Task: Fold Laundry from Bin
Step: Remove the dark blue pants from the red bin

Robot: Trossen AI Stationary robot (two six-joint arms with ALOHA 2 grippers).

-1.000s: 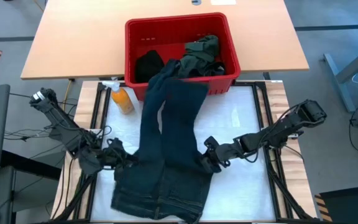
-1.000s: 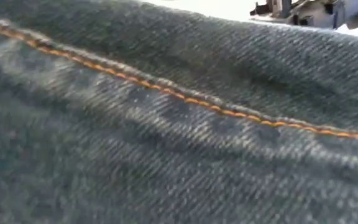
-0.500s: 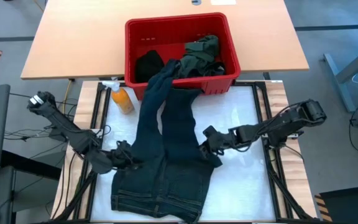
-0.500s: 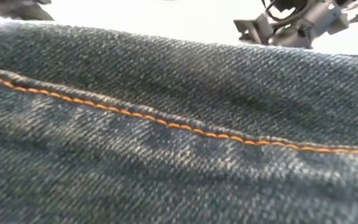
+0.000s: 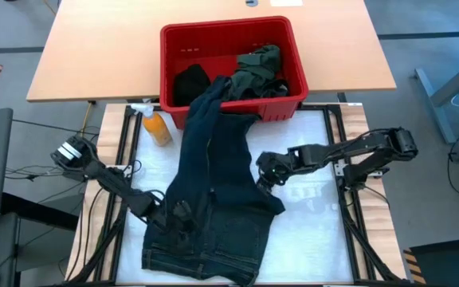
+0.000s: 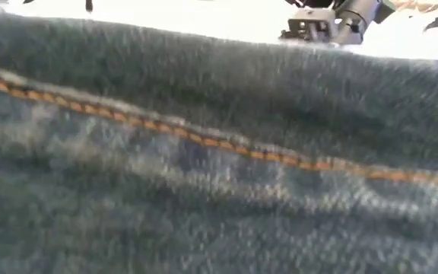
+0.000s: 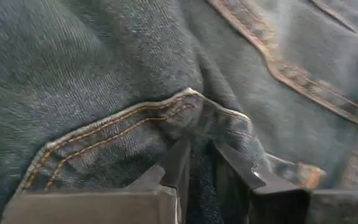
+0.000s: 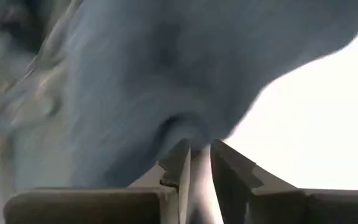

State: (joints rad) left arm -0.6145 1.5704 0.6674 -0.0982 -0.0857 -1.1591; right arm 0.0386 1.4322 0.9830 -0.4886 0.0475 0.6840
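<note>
From above, the jeans [image 5: 213, 191] lie lengthwise down the middle of the white table [image 5: 309, 223], waistband at the near edge, and one leg end hangs over the front rim of the red bin [image 5: 229, 60], which stands on the wooden table behind. A dark olive piece [image 5: 260, 68] and a black cloth [image 5: 190, 80] remain inside the bin. An orange spray bottle [image 5: 156, 126] stands just beside the jeans' left edge, near the bin corner. The left gripper [image 5: 183, 214] sits on the jeans close to the waistband; the right gripper [image 5: 268, 169] sits at the jeans' right edge, with bare white table open beyond it to the right. In the low view, denim with an orange seam fills nearly everything; a gripper shows only along the top edge. In the left wrist view, the left gripper's fingers [image 7: 178, 167] stand narrowly apart, pinching a fold of denim by a pocket edge. In the right wrist view, the right gripper's fingers [image 8: 180, 163] stand slightly apart at the cloth edge; whether they grasp it cannot be told.
</note>
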